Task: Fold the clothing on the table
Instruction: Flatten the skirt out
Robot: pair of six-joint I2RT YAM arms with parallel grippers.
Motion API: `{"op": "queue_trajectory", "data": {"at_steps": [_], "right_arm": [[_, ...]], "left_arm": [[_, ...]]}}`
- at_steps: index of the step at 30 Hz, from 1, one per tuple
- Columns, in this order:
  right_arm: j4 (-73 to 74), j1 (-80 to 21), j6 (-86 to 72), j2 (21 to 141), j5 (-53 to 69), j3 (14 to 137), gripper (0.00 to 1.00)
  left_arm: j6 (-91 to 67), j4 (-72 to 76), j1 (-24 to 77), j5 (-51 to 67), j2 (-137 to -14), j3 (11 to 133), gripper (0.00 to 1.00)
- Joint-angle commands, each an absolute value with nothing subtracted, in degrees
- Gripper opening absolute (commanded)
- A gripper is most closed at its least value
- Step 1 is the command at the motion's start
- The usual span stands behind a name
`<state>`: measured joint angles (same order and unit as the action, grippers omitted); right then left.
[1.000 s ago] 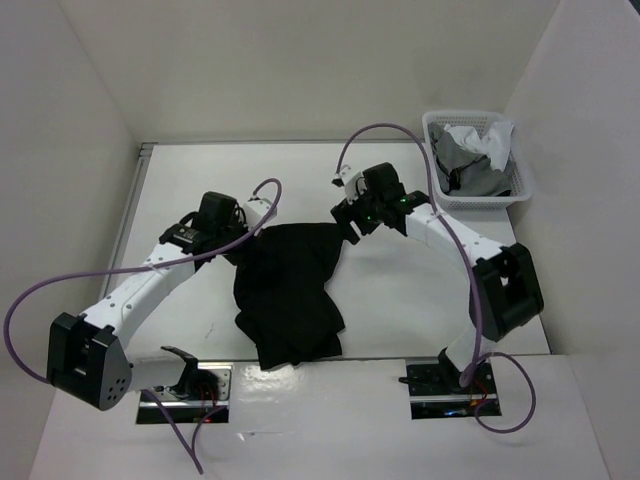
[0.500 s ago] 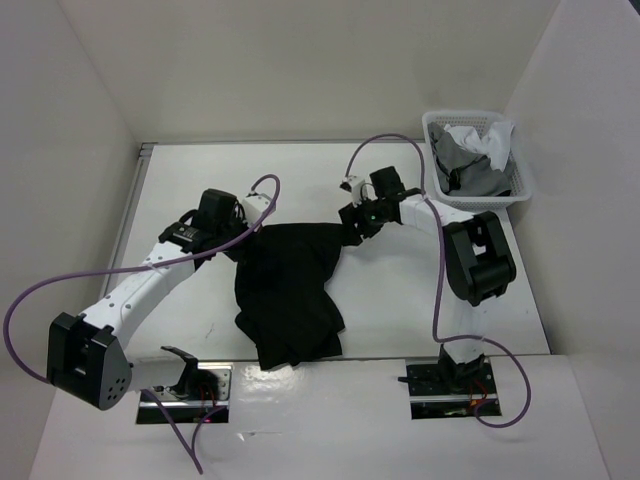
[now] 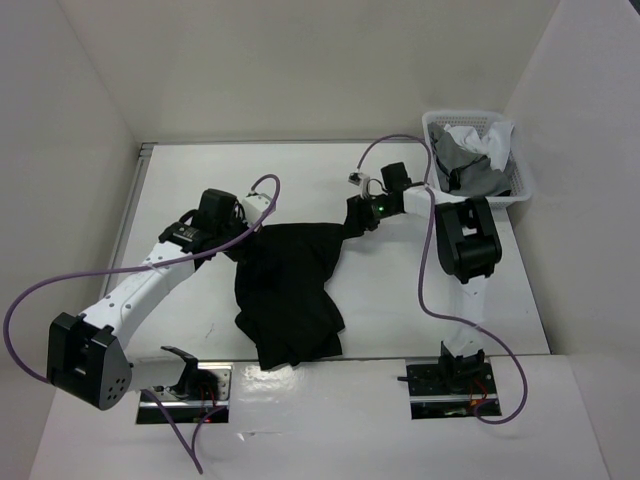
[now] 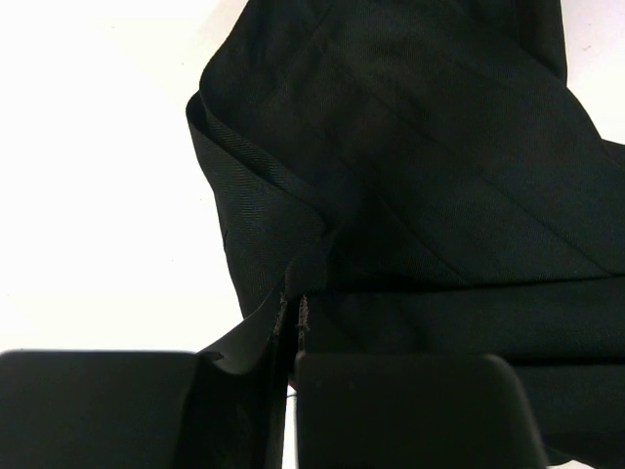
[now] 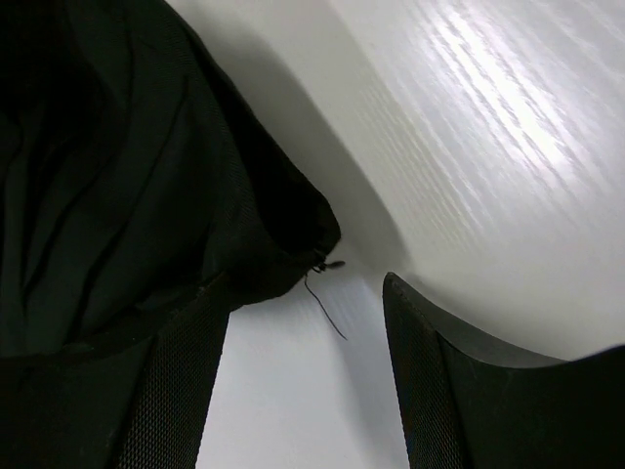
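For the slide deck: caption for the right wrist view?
Open right end effector poised at a corner of the black skirt on the white table.

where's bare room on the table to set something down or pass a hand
Bare table runs along the far edge, between the skirt and the back wall. Another open patch lies between the skirt and the right arm. Crowded: the skirt's far corners, at the left end effector and right end effector, and by the basket.
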<state>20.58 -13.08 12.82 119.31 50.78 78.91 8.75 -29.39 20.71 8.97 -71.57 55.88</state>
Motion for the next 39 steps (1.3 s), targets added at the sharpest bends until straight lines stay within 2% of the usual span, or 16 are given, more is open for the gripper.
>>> {"op": "queue_trajectory", "data": {"at_steps": [1, 7, 18, 39], "right_arm": [[22.2, -12.9, 14.1, 121.5, 59.2, 82.1, 0.68], [22.8, -12.9, 14.7, 123.5, 60.9, 82.6, 0.65], [23.8, -12.9, 15.2, 127.0, 61.4, 85.3, 0.5], [27.2, -13.4, 15.2, 132.3, 66.2, 92.3, 0.37]], "left_arm": [[8.2, -28.4, 20.7, 8.9, -71.8, 57.3, 0.0], [8.2, -28.4, 20.7, 8.9, -72.9, 57.3, 0.0], [8.2, -28.4, 20.7, 9.4, -72.9, 57.3, 0.0], [8.7, -28.9, 20.7, 10.5, -74.0, 57.3, 0.0]]}}
